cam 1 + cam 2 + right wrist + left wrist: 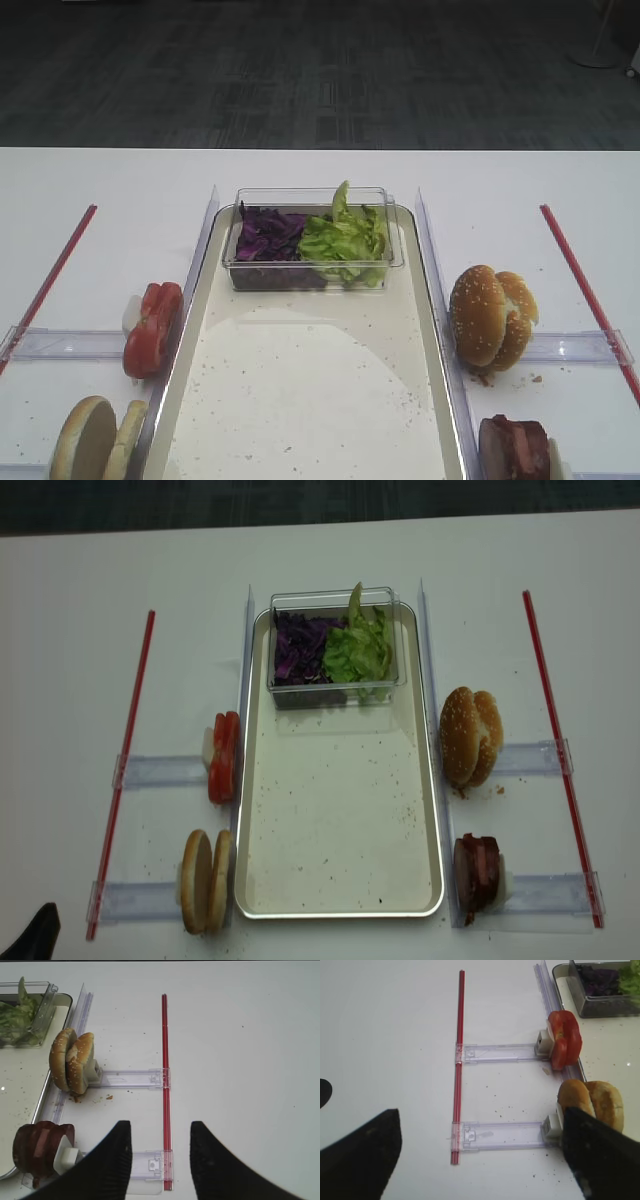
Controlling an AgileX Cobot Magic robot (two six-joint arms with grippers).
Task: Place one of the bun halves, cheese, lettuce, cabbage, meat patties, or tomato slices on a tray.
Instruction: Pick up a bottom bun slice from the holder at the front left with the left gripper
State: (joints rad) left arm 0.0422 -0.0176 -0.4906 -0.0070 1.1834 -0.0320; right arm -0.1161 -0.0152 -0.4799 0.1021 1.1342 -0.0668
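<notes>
Nearest us, both claws hang back off the table's edge: the left gripper (480, 1160) spread as wide as it goes, the right gripper (160, 1160) parted too, neither holding anything. The bun halves (206, 880) stand on edge just left of the tray (340, 910), the patties (477, 872) on its right. Further back, tomato slices (224, 757), then cabbage (296, 650) and lettuce (358, 650) in their tub (335, 692). The risk, I'd say: upright slices could topple or slide from a clumsy pinch.

Big white table (90, 580) with two long red plastic strips, one left (125, 760), one right (555, 750). Clear acrylic rails (160, 771) run inward from them. Small clear plastic tub (335, 692), and brown sesame-seeded bun halves (470, 736) standing on edge at right.
</notes>
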